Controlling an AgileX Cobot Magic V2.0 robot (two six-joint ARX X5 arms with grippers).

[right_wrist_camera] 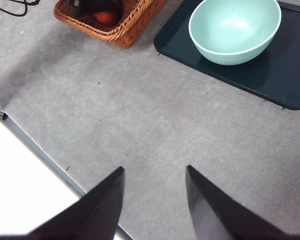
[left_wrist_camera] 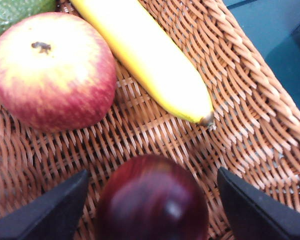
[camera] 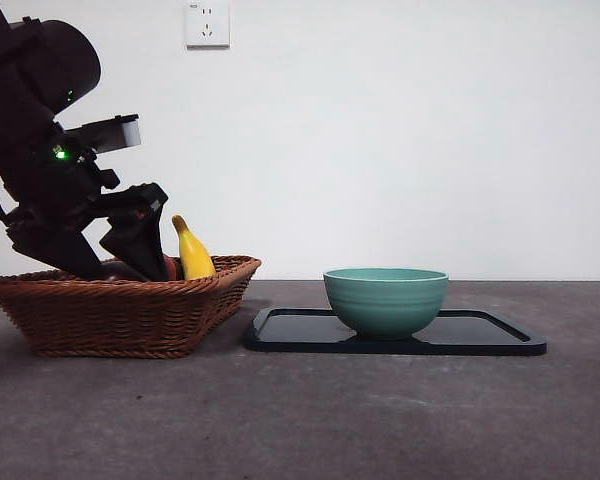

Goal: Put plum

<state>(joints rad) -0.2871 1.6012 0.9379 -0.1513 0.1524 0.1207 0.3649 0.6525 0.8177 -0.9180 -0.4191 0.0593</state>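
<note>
**Plum between spread jaws in the wicker basket**

The left gripper straddles the plum, jaws spread, not touching it. Round, it shows no long axis. It lies in the basket beside a banana and apple. The right gripper hangs released over the grey table; behind, a white wall.

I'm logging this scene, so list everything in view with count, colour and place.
plum: one, dark maroon, in the basket, between the left gripper's jaws
red-yellow fruit: one, in the basket beside the banana
banana: one, yellow, in the basket, one end poking above the rim
green fruit: one, only partly seen, in the basket
basket: one, brown wicker, on the table beside the tray
bowl: one, teal, on the tray
tray: one, dark, on the table
table: one, grey
wall socket: one, white, on the wall
left gripper: open, down in the basket around the plum
right gripper: open, above bare table
</note>
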